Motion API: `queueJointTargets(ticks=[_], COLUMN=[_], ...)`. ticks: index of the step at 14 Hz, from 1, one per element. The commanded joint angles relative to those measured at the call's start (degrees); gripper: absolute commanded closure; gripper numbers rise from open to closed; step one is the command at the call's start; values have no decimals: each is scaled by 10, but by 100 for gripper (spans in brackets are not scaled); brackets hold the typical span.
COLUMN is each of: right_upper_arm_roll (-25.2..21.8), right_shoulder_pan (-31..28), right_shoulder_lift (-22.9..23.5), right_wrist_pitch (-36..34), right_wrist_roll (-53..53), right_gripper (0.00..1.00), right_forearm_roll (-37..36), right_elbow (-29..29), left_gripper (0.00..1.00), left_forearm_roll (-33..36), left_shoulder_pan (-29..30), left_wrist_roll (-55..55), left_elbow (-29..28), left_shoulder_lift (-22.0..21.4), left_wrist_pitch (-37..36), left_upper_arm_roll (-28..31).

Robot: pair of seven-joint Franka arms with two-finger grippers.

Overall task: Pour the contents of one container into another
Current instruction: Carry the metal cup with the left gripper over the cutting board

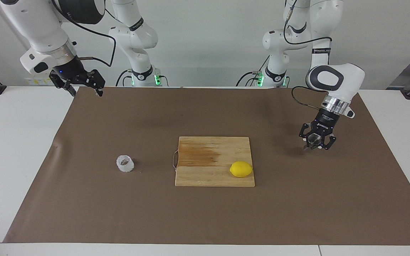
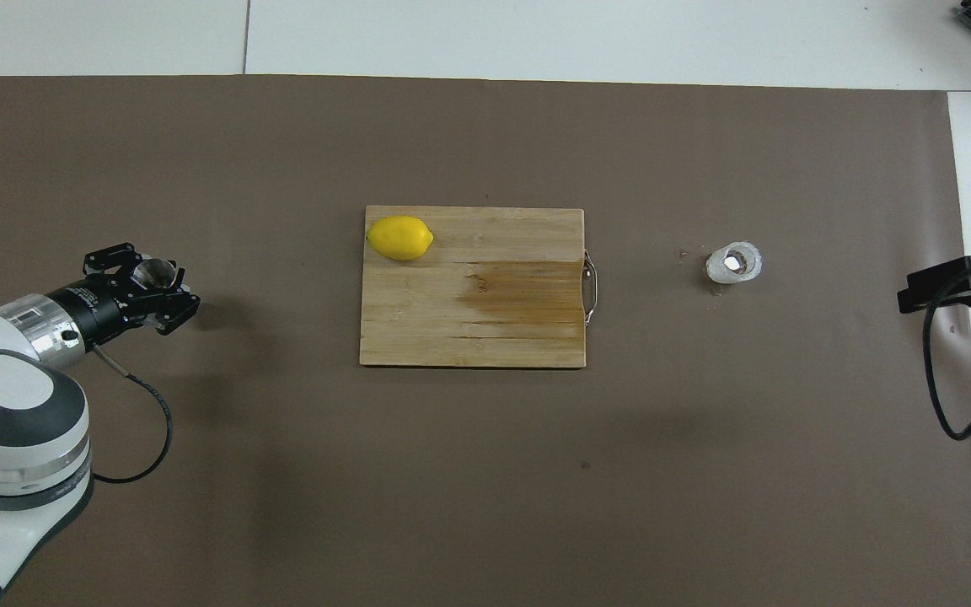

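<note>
The steel jigger (image 1: 308, 146) (image 2: 153, 271) hangs a little above the brown mat at the left arm's end of the table, with my left gripper (image 1: 314, 144) (image 2: 157, 284) shut on it. Its open mouth shows between the fingers in the overhead view, and the links hide most of its body. The small whitish ridged cup (image 1: 125, 163) (image 2: 734, 263) stands alone on the mat toward the right arm's end. My right gripper (image 1: 85, 90) (image 2: 915, 295) waits open and empty above the mat's edge at its own end of the table.
A wooden cutting board (image 1: 205, 156) (image 2: 485, 329) lies mid-table, between jigger and cup. A lemon (image 1: 241, 169) (image 2: 400, 238) sits on its corner toward the left arm's end. The brown mat (image 1: 205, 213) covers most of the white table.
</note>
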Motion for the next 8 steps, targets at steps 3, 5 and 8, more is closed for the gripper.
queueJointTargets(ticks=[3, 5, 8], right_upper_arm_roll=[4, 4, 4], right_shoulder_pan=[-6, -6, -6], right_shoulder_lift=[-8, -8, -8], right_wrist_pitch=[-5, -5, -5], right_wrist_roll=[9, 9, 9], right_gripper=[0, 0, 0], right_forearm_roll=[0, 0, 0], right_elbow=[-4, -4, -4], left_gripper=[100, 100, 100], left_forearm_roll=[-12, -36, -46], left_shoulder_pan=[-7, -17, -69], left_wrist_roll=[-5, -5, -1], left_elbow=[36, 58, 90], left_shoulder_lift=[14, 19, 22], left_wrist_pitch=[-6, -6, -2], left_upper_arm_roll=[-2, -6, -6])
